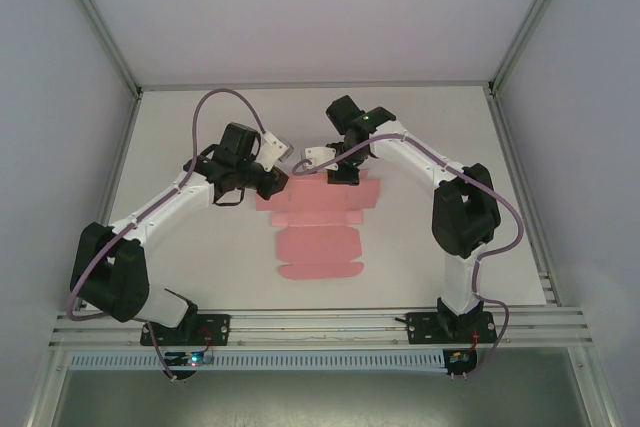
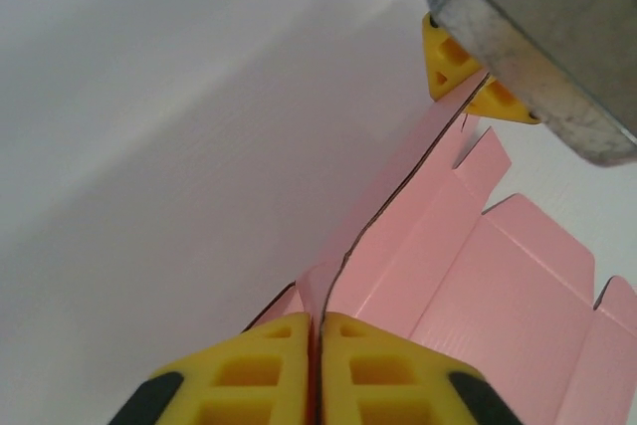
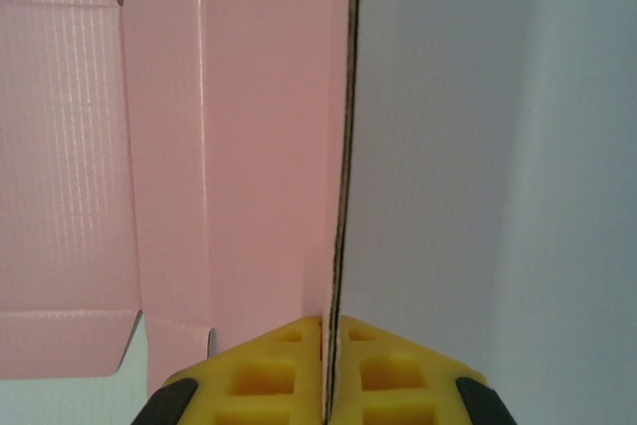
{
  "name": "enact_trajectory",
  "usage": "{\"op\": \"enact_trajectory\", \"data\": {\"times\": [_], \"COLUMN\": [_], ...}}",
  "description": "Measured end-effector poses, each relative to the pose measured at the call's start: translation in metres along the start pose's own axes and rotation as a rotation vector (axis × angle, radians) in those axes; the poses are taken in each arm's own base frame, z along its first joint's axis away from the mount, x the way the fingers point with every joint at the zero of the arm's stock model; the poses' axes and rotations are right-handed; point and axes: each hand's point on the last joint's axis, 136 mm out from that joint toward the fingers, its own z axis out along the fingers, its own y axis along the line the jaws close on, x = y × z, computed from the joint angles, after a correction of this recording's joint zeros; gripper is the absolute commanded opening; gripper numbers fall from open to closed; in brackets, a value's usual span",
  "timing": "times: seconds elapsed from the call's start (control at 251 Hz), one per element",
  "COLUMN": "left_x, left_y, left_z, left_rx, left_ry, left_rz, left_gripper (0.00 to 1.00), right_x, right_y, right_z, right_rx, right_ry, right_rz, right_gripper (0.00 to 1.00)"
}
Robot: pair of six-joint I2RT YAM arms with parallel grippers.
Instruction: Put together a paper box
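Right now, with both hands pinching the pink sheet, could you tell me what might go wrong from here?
The left hand and right hand pinch the same far edge of the paper box, and that edge bows between them; moving out of step could tear or crumple it. The rest lies flat on the table, so lifting might crease it off its fold lines.

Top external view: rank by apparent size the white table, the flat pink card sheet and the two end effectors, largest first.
1. white table
2. flat pink card sheet
3. left end effector and right end effector: they look alike, so they are not ranked apart. Both are shut on the sheet's far edge.
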Motion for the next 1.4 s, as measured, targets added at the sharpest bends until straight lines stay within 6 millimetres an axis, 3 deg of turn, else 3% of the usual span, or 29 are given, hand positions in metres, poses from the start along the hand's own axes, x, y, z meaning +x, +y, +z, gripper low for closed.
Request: {"op": "enact_trajectory", "data": {"times": [0.028,0.215,0.523,0.635,0.862,1.085,1.401], "left_x": [-0.001,-0.012,-0.001,0.001,-0.005,-0.005,0.004], "left_y": [0.001,0.018,0.031,0.033,0.040,0.041,0.036], "left_z": [0.000,0.003,0.013,0.013,0.013,0.017,0.039], "left_rx": [-0.006,-0.130,-0.221,-0.238,-0.289,-0.364,-0.498], "left_ry": [-0.002,-0.057,-0.107,-0.128,-0.192,-0.244,-0.366], "left_rz": [-0.014,-0.091,-0.169,-0.185,-0.222,-0.290,-0.291], "left_gripper": [0.00,0.00,0.00,0.00,0.00,0.00,0.02], "right_x": [0.000,-0.005,-0.002,-0.002,-0.005,-0.007,0.002], "right_y": [-0.001,-0.016,-0.028,-0.033,-0.030,-0.031,-0.027], "right_z": [0.000,0.001,0.001,0.001,0.004,0.006,0.013], "right_rx": [0.002,0.076,0.203,0.248,0.299,0.397,0.396], "right_ry": [-0.001,-0.024,-0.026,-0.022,-0.016,-0.001,0.028], "right_rz": [0.007,0.079,0.142,0.152,0.145,0.126,0.150], "right_gripper": [0.00,0.09,0.20,0.20,0.00,0.00,0.00]}}
